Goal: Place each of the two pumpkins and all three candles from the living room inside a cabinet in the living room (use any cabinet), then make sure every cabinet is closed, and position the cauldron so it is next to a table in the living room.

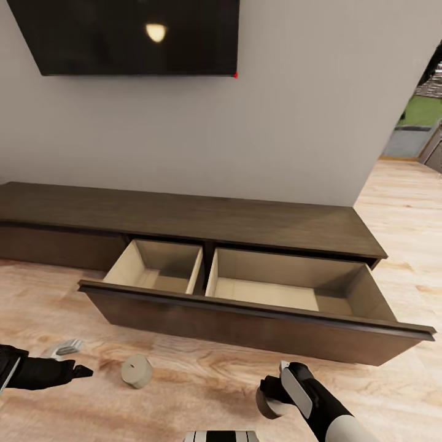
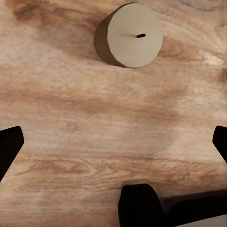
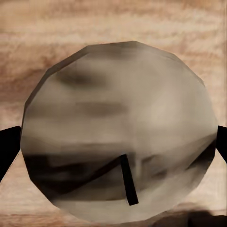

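Note:
The dark brown cabinet (image 1: pixel 184 215) runs along the wall, its wide drawer (image 1: pixel 258 322) pulled out with two pale, empty compartments. One candle (image 1: pixel 136 371) stands upright on the wood floor before the drawer; it is also ahead of my open left gripper (image 2: pixel 113 146), well apart from the fingers. In the head view that left gripper (image 1: pixel 73 359) hovers low at the left. My right gripper (image 1: pixel 273 396) is shut on a second candle (image 3: pixel 120 127), its fingers (image 3: pixel 9 149) pressed on both sides. The pumpkins, cauldron and table are out of view.
A black TV (image 1: pixel 138 37) hangs on the grey wall above the cabinet. The drawer front juts out toward me over the wood floor (image 1: pixel 202 393). At the far right an opening (image 1: pixel 423 116) shows the outdoors.

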